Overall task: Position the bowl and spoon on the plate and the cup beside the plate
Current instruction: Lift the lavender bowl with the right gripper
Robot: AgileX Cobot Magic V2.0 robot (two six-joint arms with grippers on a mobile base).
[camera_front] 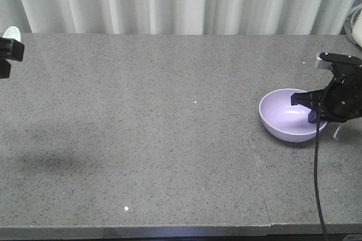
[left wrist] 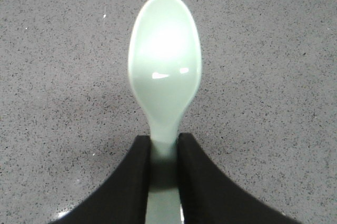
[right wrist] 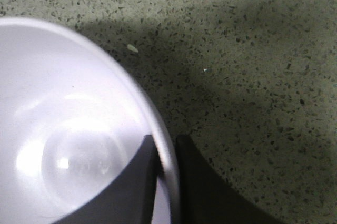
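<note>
Glossy smooth plastic spoon and bowl; matt speckled stone table.

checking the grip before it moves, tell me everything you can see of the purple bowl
The bowl is small, round, plain lavender, glossy like plastic, and empty. It sits mouth up near the right end of the grey speckled table. The right claw pinches its rim, one finger inside the wall, one outside. Nothing else touches it.

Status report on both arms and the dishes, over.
Left gripper shut on spoon handle, far left. Right gripper shut on bowl rim, right side of countertop. Plate and cup not in view.
</note>
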